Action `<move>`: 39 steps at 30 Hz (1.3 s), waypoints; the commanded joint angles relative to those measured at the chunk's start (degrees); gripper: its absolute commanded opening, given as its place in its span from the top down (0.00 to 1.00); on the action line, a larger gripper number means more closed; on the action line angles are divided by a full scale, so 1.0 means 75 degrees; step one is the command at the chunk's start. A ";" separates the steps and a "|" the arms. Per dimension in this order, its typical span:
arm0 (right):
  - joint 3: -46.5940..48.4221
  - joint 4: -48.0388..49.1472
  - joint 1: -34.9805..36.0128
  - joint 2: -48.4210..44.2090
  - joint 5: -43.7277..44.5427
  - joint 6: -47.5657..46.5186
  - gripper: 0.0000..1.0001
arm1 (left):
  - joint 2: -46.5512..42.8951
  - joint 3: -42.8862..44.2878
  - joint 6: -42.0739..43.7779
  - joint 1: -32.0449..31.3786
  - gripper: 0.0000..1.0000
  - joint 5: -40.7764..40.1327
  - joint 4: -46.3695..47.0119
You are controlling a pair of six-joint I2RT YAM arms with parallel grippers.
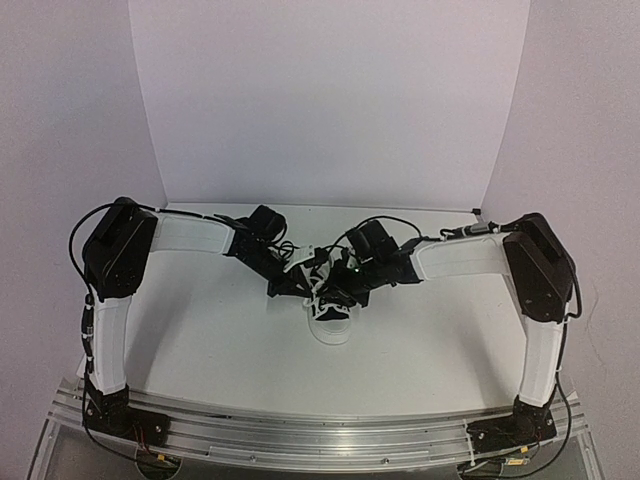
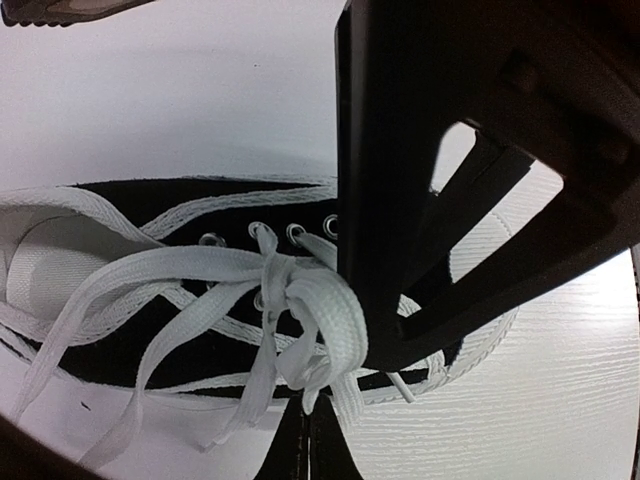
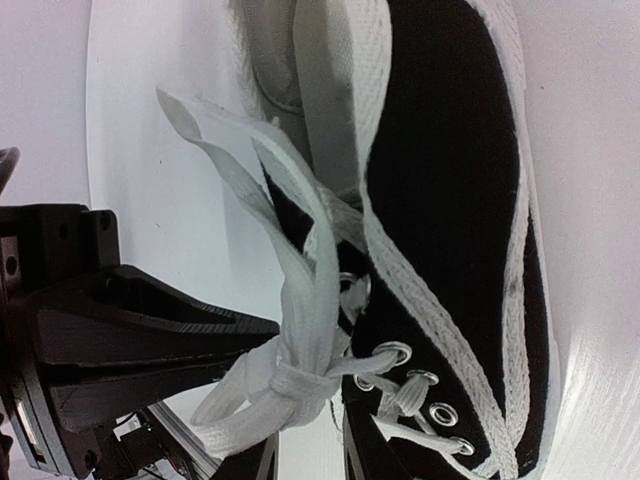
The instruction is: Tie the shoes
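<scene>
Subject: small black canvas sneaker with white rubber toe cap and sole (image 1: pixel 330 328), one only.
Location: middle of the white desk (image 1: pixel 430 340), between the two arm tips. The toe cap faces the near edge where the arm bases are bolted.
Laces: long white flat laces (image 2: pixel 190 272) are threaded through the silver metal eyelets (image 2: pixel 296 232). They are crossed and bunched over the tongue, with loose loops trailing off the side of the shoe onto the desk.
Left end effector (image 2: pixel 308 425): jaws fully closed. A lace strand runs straight into the fingertips and appears pinched there. The tips sit just beside the shoe, at the lace bunch.
Right end effector (image 3: pixel 300 455): jaws at a narrow gap, reaching in from the opposite side. The knotted bunch of lace lies at or between its fingers. Whether it is clamped cannot be told.
Relation of the two: tips close together over the eyelet rows, both at the same lace bunch. Contact between them cannot be judged.
Surroundings: plain white flat walls (image 1: pixel 330 100) behind and beside the desk.
</scene>
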 commanded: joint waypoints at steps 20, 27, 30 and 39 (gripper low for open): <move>-0.0406 0.0093 -0.0139 -0.0512 0.0257 0.0437 1.00 | -0.0064 0.0121 0.0098 0.0033 1.00 0.0110 -0.0264; -0.1131 -0.0309 -0.0301 -0.1097 -0.0028 0.0384 1.00 | -0.0018 0.0071 0.0102 0.0025 1.00 0.0206 -0.0241; -0.1089 -0.0484 -0.0430 -0.1086 -0.0188 0.0265 1.00 | 0.0012 0.0054 0.0113 0.0034 1.00 0.0177 -0.0269; -0.1179 -0.1167 -0.0676 -0.1280 -0.0391 -0.0147 1.00 | -0.0008 0.0036 0.0223 0.0030 1.00 0.0129 -0.0390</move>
